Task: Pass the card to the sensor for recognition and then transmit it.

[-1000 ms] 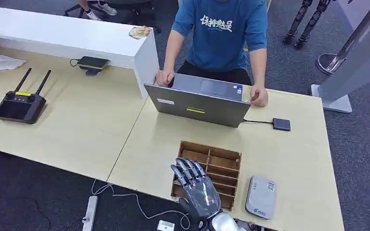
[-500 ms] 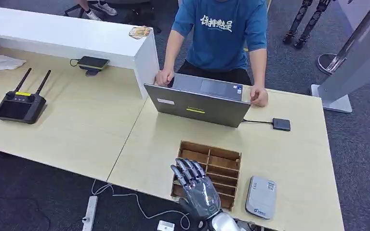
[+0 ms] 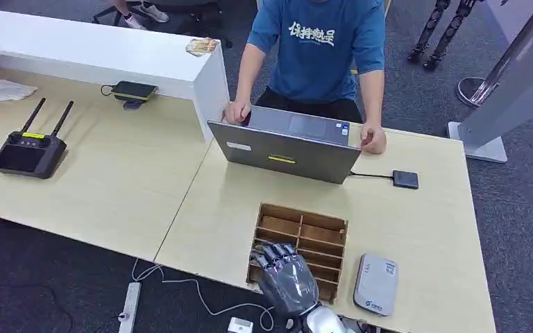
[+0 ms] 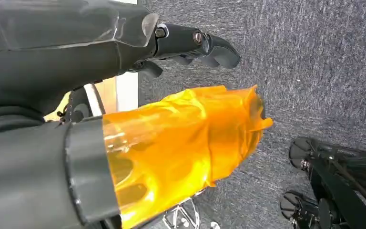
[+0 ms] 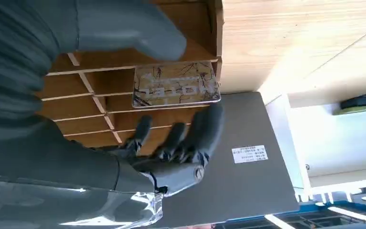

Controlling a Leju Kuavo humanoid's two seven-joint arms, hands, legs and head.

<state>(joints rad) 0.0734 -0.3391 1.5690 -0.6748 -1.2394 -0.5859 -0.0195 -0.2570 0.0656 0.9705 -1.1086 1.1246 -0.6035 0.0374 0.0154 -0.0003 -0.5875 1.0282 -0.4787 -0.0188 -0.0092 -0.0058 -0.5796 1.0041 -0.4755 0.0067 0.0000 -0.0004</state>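
Head view: pale wooden table (image 3: 416, 229), grey carpet (image 3: 520, 208) around.

Dark grey carpet (image 3: 520, 208) covers the floor around two light wooden tables (image 3: 111, 180) set edge to edge. A white counter (image 3: 90, 52) stands along the far side of the left table. A person in a blue shirt (image 3: 319, 48) sits behind the right table at an open laptop (image 3: 284, 149). A white power strip (image 3: 130, 305) lies on the carpet below the tables, and a grey stand (image 3: 500, 104) rises at the right
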